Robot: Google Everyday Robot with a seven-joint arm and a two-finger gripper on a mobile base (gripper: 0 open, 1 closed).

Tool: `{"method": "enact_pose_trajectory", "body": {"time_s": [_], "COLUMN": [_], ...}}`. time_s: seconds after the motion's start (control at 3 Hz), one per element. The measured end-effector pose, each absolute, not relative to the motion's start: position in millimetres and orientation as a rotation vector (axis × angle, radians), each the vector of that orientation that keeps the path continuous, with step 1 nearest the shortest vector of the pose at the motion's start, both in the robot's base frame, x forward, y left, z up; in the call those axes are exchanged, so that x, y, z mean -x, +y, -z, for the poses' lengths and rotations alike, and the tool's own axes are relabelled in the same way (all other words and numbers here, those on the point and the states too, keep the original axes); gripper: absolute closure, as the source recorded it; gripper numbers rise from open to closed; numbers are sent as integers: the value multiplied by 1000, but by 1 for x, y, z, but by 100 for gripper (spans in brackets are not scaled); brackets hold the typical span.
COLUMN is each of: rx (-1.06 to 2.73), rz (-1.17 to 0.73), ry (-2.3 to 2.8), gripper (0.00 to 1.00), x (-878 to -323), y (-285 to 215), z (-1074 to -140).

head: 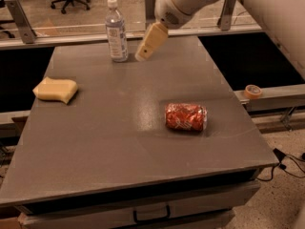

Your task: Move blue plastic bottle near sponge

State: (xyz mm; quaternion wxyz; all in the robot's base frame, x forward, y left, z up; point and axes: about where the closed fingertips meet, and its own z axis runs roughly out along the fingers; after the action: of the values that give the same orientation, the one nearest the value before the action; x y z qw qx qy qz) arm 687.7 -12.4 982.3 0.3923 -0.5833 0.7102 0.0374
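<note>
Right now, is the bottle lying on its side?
No, the blue plastic bottle stands upright, with the gripper hanging close beside it.

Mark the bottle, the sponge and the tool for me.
blue plastic bottle [116, 35]: camera view, on its label.
sponge [55, 89]: camera view, middle of its top.
tool [142, 56]: camera view, its lower tip, beside the bottle.
</note>
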Motion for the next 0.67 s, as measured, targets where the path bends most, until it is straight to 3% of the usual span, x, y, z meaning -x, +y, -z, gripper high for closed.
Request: {"method": "enact_pose_trajectory", "body": {"time_s": [0.67], "rx": [1426], "rz": [-124], "ry": [1786], "gripper": [0], "x": [-702], "y": [0], "z": [-981]}}
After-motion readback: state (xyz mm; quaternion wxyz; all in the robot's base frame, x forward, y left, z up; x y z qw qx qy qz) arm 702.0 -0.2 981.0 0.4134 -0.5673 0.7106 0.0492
